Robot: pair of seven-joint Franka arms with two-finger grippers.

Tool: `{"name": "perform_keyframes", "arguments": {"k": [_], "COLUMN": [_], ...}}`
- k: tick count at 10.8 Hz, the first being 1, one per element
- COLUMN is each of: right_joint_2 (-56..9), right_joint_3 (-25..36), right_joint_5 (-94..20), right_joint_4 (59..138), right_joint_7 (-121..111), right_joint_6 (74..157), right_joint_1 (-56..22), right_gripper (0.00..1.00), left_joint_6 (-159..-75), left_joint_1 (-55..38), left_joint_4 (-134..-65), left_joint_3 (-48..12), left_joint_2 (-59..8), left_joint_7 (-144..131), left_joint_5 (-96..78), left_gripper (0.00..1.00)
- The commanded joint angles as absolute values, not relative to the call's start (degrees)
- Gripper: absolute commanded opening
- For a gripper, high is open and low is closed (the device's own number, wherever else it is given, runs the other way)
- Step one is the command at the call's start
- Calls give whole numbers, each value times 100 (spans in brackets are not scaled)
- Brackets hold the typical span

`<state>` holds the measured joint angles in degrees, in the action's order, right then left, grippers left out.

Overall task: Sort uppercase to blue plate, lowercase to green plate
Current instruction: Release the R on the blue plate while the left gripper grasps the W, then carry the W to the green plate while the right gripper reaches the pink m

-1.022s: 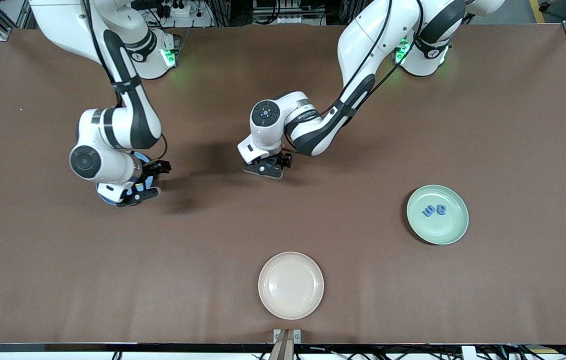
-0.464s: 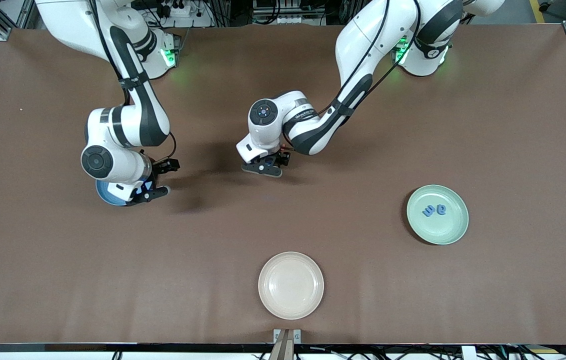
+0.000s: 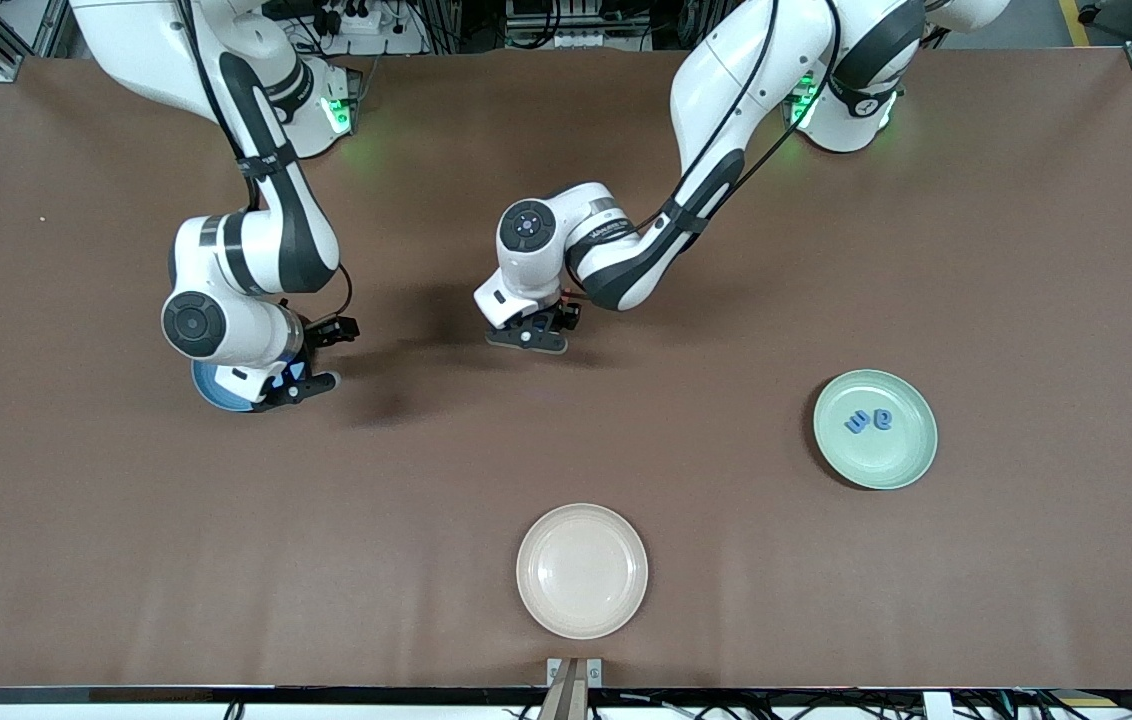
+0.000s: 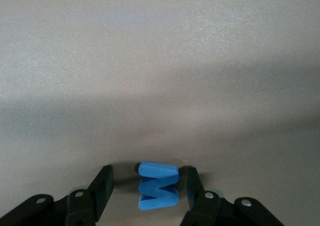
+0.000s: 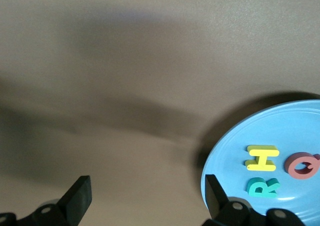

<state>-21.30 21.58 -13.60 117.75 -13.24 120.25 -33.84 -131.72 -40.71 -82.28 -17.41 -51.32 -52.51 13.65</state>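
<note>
The left tool is low on the brown tabletop, its fingers half closed around a blue w, one touching, not yet squeezing. It looks like the pick-up step; next, squeeze, lift and carry it to the green plate. The right tool waits wide open beside the blue plate, where soft foam H, R and Q lie.

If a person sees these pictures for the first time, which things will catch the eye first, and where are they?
The left end effector is low over the brown table's middle, its fingers either side of a small blue foam letter w. The right end effector hangs open over the round blue plate, where a yellow H, teal-green R and red Q lie. Two blue letters lie in the pale mint-green plate toward the left arm's end.
</note>
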Motion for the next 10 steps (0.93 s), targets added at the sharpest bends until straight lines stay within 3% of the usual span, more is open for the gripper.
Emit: {"name": "perform_keyframes", "arguments": {"k": [1,3,4,5,10], "right_joint_2": [-2004,-2004,-2004,-2004,-2013], "right_joint_3": [2022,1995,1978,1908,1188], "right_joint_5": [-1353,-1354,-1380,-1389,-1406], "right_joint_4": [11804,11804,11795,11804,11830], "right_joint_7": [-1248,-1239,-1239,-1239,-388], "right_joint_6": [11988,11997,12023,12067,12479], "right_joint_1": [-3340,-3340,-3349,-3349,-3366], "right_gripper": [100,100,100,100,100], "left_joint_6": [-13131,-13131,-13113,-13009,-12455], "left_joint_1": [-4166,-4166,-4166,-4166,-3571], "left_joint_4": [-8156,-8156,-8156,-8208,-8209], "left_joint_3": [-1670,-1670,-1661,-1644,-1266], "left_joint_2": [-5159,-5159,-5142,-5150,-4651], "left_joint_7": [-5449,-5441,-5397,-5396,-5143], "left_joint_5": [1178,1230,1265,1387,1600], "left_gripper": [51,18,6,0,0]}}
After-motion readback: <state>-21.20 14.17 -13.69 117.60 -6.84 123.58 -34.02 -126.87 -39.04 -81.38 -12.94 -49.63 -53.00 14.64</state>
